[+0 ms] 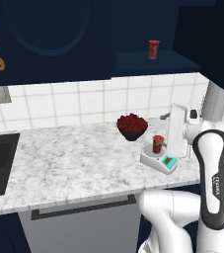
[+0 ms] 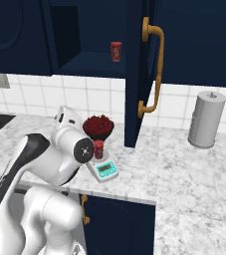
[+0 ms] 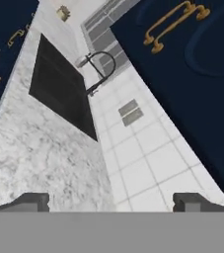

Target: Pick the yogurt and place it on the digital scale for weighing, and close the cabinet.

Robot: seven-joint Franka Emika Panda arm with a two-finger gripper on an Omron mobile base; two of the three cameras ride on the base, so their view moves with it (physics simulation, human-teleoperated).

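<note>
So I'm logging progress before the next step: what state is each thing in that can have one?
yogurt: upright on the digital scale's plate, released.
digital scale: on the counter, loaded, teal display lit.
cabinet: door open, second red cup upright on its shelf.
gripper: open, holding nothing, turned toward the sink.
bowl of berries: full, behind the scale.
paper towel roll: upright on the counter.

Your arm covers at most an edge of the digital scale [image 2: 103,169] in the right base view — the plate and display both show, but its digits are too small to read. The yogurt [image 2: 98,149] is in full view beside the wrist. The cabinet [image 2: 137,74] door runs off the top edge — the paper towel roll's [image 1: 213,101] top is cut off in the left base view.
</note>
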